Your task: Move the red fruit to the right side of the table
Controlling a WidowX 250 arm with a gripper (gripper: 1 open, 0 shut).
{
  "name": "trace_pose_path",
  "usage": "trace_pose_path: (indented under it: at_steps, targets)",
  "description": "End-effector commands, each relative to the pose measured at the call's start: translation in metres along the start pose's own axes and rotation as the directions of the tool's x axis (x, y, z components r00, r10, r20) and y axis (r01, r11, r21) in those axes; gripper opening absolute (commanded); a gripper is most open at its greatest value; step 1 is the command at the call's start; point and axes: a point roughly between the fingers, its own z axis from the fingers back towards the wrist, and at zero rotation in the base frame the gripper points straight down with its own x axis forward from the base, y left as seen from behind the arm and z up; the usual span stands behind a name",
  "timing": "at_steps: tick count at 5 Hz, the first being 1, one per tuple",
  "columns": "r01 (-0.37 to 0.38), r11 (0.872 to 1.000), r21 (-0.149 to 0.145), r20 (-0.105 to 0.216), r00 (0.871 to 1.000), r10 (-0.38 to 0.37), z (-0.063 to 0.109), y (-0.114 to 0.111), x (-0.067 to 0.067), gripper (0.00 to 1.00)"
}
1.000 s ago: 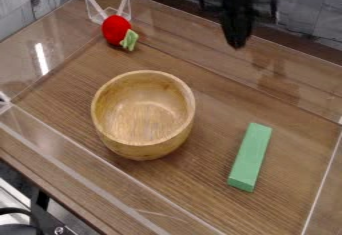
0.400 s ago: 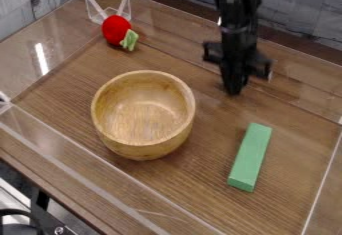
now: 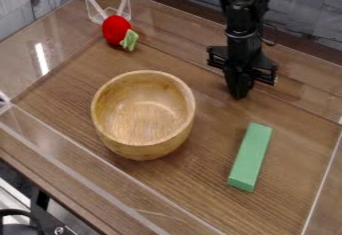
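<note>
Black arm [image 3: 238, 24] upright (fingers [image 3: 241, 87] perhaps down)

The red fruit [image 3: 118, 29] lies at the table's [image 3: 201, 189] far-left corner.

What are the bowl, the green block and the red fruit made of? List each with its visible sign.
Bowl: apparently wood, pale with visible grain and a soft sheen.
Green block: uniform matte green, possibly painted wood or plastic; can't tell which.
Red fruit: matte bright red with a light green cap, likely felt or plush toy.
</note>
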Motion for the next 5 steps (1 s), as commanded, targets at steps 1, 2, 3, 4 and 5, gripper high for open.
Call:
trace_pose_path:
  at_steps: [1,2,3,4,5]
  targets:
    - [0.063,0.998,-0.007,0.01,0.998,-0.063,0.011,0.0,0.003,1.0]
    - [0.11,0.994,-0.015,0.01,0.994,-0.11,0.022,0.005,0.005,0.0]
    - [0.124,0.992,-0.02,0.021,0.992,-0.124,0.035,0.001,0.009,0.0]
    - [0.142,0.99,-0.027,0.017,0.99,-0.141,0.04,-0.005,0.013,1.0]
    - [0.117,0.993,-0.021,0.012,0.993,-0.117,0.044,0.004,0.012,0.0]
